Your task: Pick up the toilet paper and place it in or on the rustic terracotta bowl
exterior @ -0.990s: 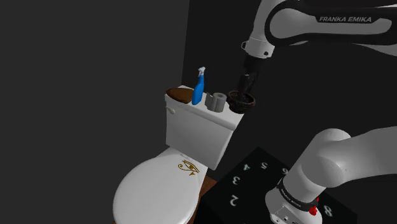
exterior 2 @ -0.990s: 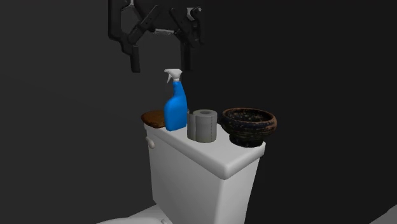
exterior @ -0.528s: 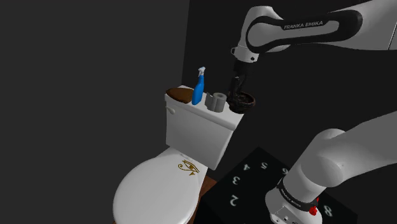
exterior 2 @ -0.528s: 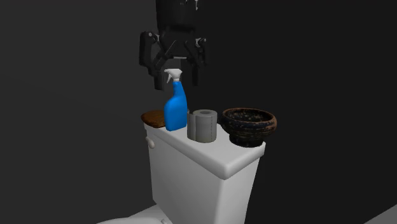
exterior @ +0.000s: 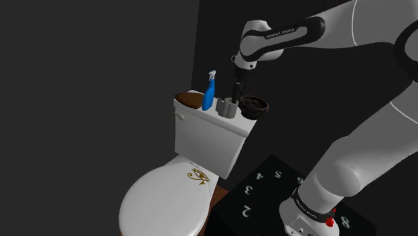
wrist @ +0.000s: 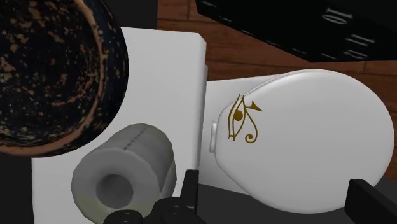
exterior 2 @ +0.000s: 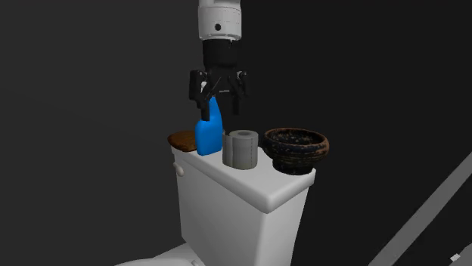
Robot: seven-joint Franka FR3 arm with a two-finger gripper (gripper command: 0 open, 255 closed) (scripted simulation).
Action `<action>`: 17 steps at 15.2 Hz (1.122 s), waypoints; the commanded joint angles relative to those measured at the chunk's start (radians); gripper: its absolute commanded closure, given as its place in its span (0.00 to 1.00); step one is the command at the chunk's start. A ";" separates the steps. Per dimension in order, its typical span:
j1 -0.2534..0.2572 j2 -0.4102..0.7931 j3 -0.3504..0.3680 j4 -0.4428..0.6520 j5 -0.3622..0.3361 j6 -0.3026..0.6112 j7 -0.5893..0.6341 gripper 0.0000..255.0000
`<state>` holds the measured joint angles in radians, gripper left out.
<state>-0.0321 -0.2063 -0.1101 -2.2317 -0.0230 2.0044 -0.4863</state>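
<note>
On top of the white toilet tank (exterior 2: 227, 204), centre of 2nd ext. view: toilet paper roll (exterior 2: 241, 149), grey, upright on its end, core hole up. Not held, nothing touching it from above.

Just right of it in same view: bowl (exterior 2: 297, 148), dark w/ brown speckling, also on tank top, at its right end. Narrow gap shows btwn roll and bowl. Bowl interior as seen in wrist view holds nothing.

Just left of roll: blue spray bottle (exterior 2: 209, 134), upright. Further left, at tank's far end: flat brown disc (exterior 2: 182, 140).

Upper centre of 2nd ext. view: gripper (exterior 2: 219, 109), pointing down, jaws spread apart, nothing grasped. Bottle's top overlaps it in that view. Shoulder view, centre frame: fingertips sit just above roll's top. Wrist view: roll lies beside one finger, outside the gap btwn the two.

Lower left of shoulder view: white toilet lid (exterior: 167, 198), shut, w/ gold eye emblem (exterior: 197, 176). Lower right: black stand (exterior: 261, 191) w/ white numerals. Wrist view shows wood floor (wrist: 254, 57) btwn toilet and stand.
</note>
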 commanded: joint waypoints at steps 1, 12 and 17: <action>-0.001 0.091 -0.013 0.061 0.008 0.029 -0.043 0.00; -0.036 0.479 -0.031 0.388 0.064 0.083 -0.232 0.00; -0.038 0.507 -0.029 0.355 0.069 0.142 -0.235 0.00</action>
<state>-0.0701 0.2914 -0.1402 -1.8714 0.0449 2.1332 -0.7214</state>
